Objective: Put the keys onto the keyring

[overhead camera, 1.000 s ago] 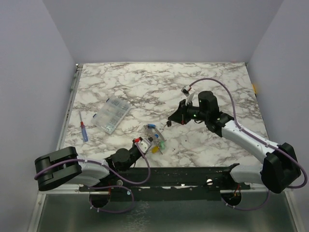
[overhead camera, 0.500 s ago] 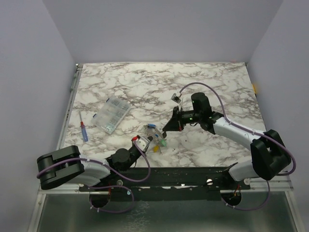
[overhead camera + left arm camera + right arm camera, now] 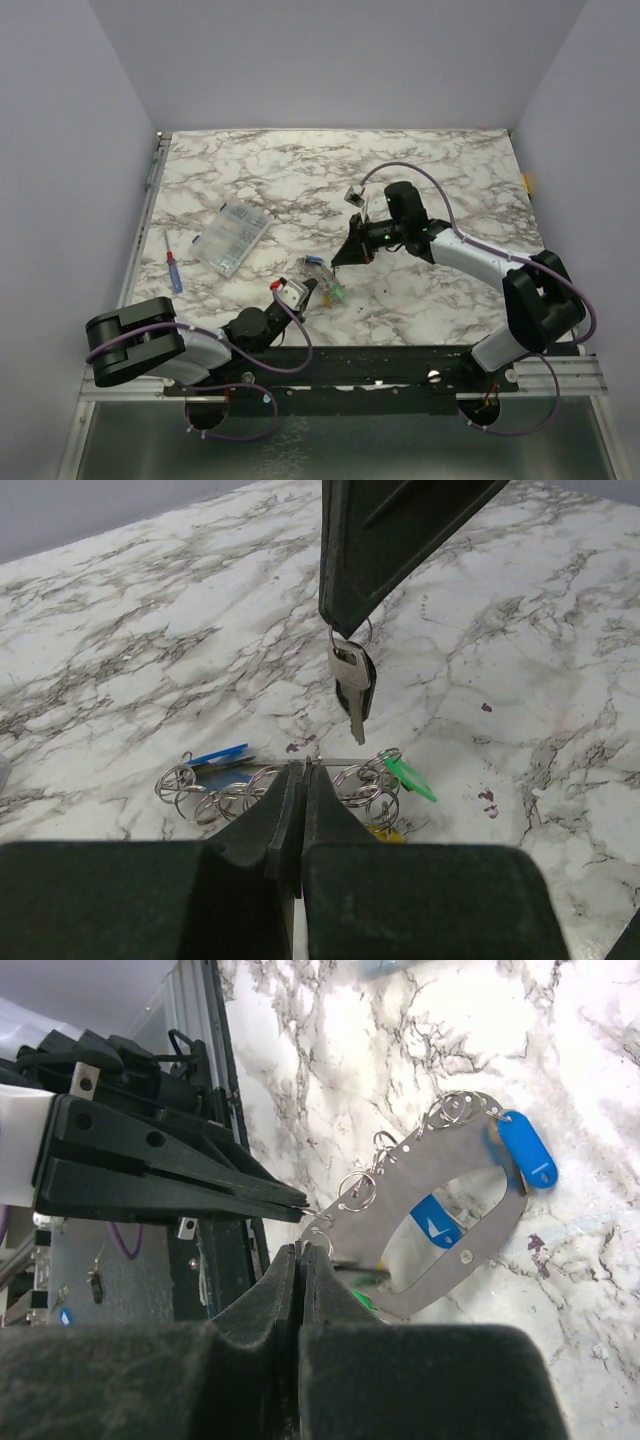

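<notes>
The keyring (image 3: 425, 1165) is a flat grey oval loop hung with several small split rings, held up over the table's front (image 3: 313, 273). Blue (image 3: 527, 1148), green (image 3: 408, 777) and yellow (image 3: 385, 832) tagged keys are on and around it. My left gripper (image 3: 303, 766) is shut on the keyring's near edge; it reaches in from the left in the right wrist view (image 3: 303, 1203). My right gripper (image 3: 303, 1250) is shut on the small ring of a bare metal key (image 3: 350, 685), which hangs just above the keyring. That key's blade is hidden in the right wrist view.
A clear plastic compartment box (image 3: 232, 238) lies left of centre. A screwdriver with a red and blue handle (image 3: 174, 272) rests near the table's left rail (image 3: 148, 200). The black mounting bar (image 3: 380, 368) runs along the near edge.
My right arm has swung left and nearer, carrying the hanging key from mid-table to just above the keyring. The left gripper has stayed shut at the keyring.
</notes>
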`<state>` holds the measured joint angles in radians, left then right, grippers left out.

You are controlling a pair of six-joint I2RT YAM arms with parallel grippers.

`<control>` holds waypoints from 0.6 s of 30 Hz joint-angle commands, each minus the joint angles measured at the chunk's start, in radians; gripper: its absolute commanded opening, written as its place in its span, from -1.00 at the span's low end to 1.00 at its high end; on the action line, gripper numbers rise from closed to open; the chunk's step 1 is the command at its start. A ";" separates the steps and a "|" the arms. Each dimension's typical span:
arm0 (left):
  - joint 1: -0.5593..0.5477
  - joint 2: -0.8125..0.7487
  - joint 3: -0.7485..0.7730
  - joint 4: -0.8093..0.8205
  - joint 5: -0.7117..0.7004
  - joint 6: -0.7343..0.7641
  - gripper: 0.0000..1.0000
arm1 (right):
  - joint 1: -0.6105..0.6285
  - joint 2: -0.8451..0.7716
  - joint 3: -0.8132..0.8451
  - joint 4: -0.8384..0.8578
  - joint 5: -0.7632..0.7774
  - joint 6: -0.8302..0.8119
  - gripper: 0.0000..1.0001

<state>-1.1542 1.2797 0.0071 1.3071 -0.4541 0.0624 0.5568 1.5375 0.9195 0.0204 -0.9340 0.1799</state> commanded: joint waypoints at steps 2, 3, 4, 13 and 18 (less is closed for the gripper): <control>-0.007 0.033 -0.032 0.122 -0.009 -0.030 -1.00 | -0.001 0.046 0.020 -0.030 0.013 -0.055 -0.99; -0.007 0.037 -0.033 0.130 -0.009 -0.031 -1.00 | 0.000 0.051 0.021 -0.030 0.019 -0.062 -0.99; -0.007 0.041 -0.034 0.138 -0.010 -0.032 -1.00 | 0.000 0.055 0.022 -0.032 0.023 -0.066 -0.99; -0.007 0.058 -0.038 0.171 -0.009 -0.030 -1.00 | 0.004 0.061 -0.017 0.086 0.025 -0.034 -0.99; -0.007 0.071 -0.042 0.193 -0.008 -0.034 -1.00 | 0.011 0.050 -0.037 0.154 0.130 -0.026 -0.99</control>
<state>-1.1542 1.3392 0.0071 1.4124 -0.4541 0.0486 0.5587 1.5906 0.9005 0.0978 -0.8989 0.1497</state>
